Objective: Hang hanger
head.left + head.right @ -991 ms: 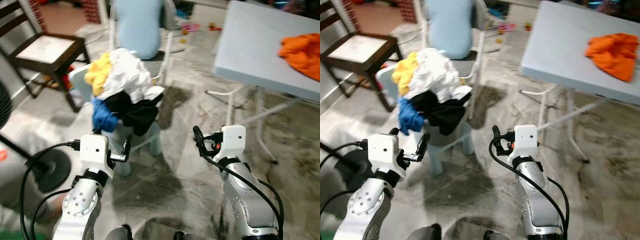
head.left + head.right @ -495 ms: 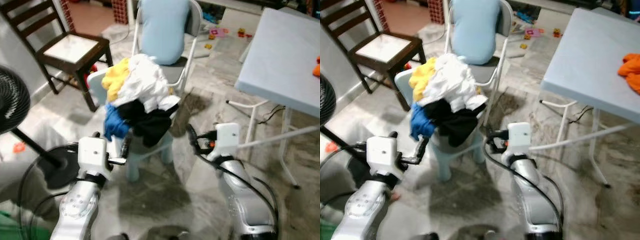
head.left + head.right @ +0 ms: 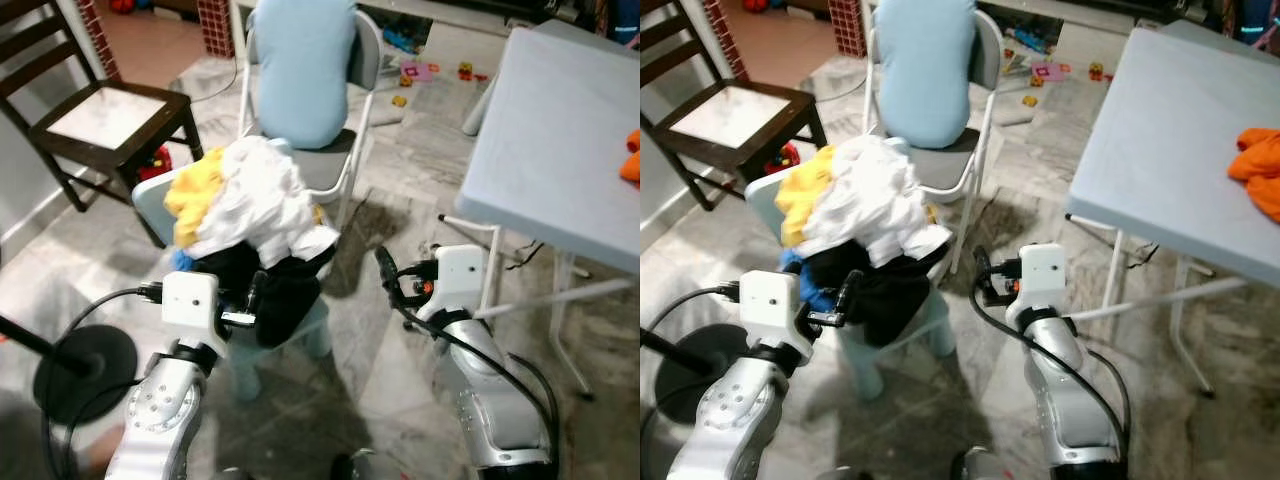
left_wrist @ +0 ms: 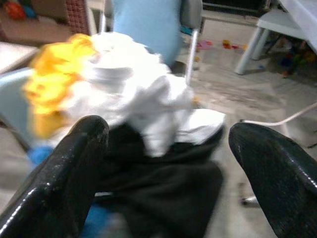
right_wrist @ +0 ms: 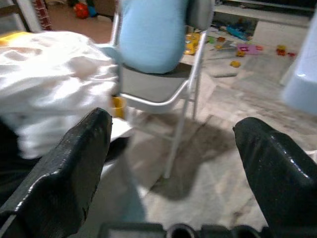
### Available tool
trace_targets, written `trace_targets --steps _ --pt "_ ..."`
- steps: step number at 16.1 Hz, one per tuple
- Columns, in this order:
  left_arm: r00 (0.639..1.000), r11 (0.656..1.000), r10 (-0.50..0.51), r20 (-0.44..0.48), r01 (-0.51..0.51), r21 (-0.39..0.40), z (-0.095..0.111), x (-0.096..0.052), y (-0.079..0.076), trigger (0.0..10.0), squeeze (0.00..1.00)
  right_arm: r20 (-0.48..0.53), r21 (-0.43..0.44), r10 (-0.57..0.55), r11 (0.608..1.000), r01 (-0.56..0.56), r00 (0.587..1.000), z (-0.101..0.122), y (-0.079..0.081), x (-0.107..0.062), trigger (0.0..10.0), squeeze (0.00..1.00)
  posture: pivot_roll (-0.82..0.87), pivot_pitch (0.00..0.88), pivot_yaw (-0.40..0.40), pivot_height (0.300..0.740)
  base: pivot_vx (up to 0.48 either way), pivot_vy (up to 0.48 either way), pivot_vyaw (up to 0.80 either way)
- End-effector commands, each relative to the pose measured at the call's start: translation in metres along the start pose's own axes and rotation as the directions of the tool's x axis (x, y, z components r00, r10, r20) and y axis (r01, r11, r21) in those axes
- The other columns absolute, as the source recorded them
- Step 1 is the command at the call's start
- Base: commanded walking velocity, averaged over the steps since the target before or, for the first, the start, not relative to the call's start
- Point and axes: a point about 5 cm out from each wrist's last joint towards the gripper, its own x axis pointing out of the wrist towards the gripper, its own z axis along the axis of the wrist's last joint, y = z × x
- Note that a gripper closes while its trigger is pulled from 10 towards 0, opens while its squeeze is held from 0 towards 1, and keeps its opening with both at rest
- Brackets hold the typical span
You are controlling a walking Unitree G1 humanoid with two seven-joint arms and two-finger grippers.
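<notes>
Heap of white, yellow, blue and black clothes on a pale blue plastic chair: left gripper just short of its black underside, right gripper just beside; both with jaws apart; no hanger visible.

A heap of clothes sits on a pale plastic chair just ahead of both raised claws

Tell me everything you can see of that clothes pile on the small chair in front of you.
The clothes pile is a loose heap of crumpled fabric on a small pale blue plastic chair. White cloth sits on top, yellow at the robot's left, a bit of blue lower left, and black cloth hanging over the seat's front edge. It stands just ahead of the left gripper, whose jaws are open and not touching it. No hanger is visible in it.
</notes>
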Motion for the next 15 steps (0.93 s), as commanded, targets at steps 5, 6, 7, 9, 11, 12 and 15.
trace_targets --steps 5,6,7,9,11,12,15 --pt "1.000 1.000 0.011 -0.007 -0.011 0.020 0.000 -0.001 0.000 10.0 0.00 -0.019 -0.025 -0.011 1.000 0.010 1.000 -0.007 -0.003 -0.002 10.0 0.00 0.02 0.167 -0.078 0.740 0.327 0.116 0.00" --pt "1.000 1.000 0.025 -0.018 -0.025 0.017 -0.002 -0.001 0.000 10.0 0.00 -0.025 -0.027 -0.009 1.000 0.008 1.000 -0.009 -0.003 -0.002 10.0 0.00 0.02 0.166 -0.081 0.740 0.000 0.446 0.00" --pt "0.999 0.999 0.035 -0.020 -0.035 0.013 -0.003 -0.001 0.002 10.0 0.00 -0.030 -0.030 -0.006 1.000 0.005 1.000 -0.010 -0.004 -0.002 10.0 0.00 0.02 0.166 -0.081 0.740 0.000 0.461 0.00" --pt "0.999 0.999 0.044 -0.032 -0.044 0.005 -0.005 -0.001 0.002 10.0 0.00 -0.039 -0.031 -0.004 1.000 0.003 0.999 -0.012 -0.004 -0.002 10.0 0.00 0.02 0.168 -0.083 0.740 0.000 0.463 0.00" --pt "0.999 0.999 0.036 -0.018 -0.036 0.013 -0.003 -0.001 0.001 10.0 0.00 -0.038 -0.031 -0.001 1.000 0.000 0.999 -0.012 -0.003 -0.002 10.0 0.00 0.02 0.168 -0.083 0.740 0.000 0.000 0.00" --pt "0.999 0.999 0.039 -0.020 -0.039 0.013 -0.004 0.000 0.001 10.0 0.00 -0.038 -0.032 0.002 0.999 -0.003 0.999 -0.012 -0.002 -0.002 10.0 0.00 0.02 0.168 -0.083 0.740 0.000 0.000 0.00" --pt "0.997 0.997 0.075 -0.024 -0.074 0.029 -0.004 0.001 0.004 10.0 0.00 -0.039 -0.033 0.004 0.999 -0.005 0.999 -0.013 -0.002 -0.002 10.0 0.00 0.02 0.169 -0.082 0.740 0.000 0.000 0.00"
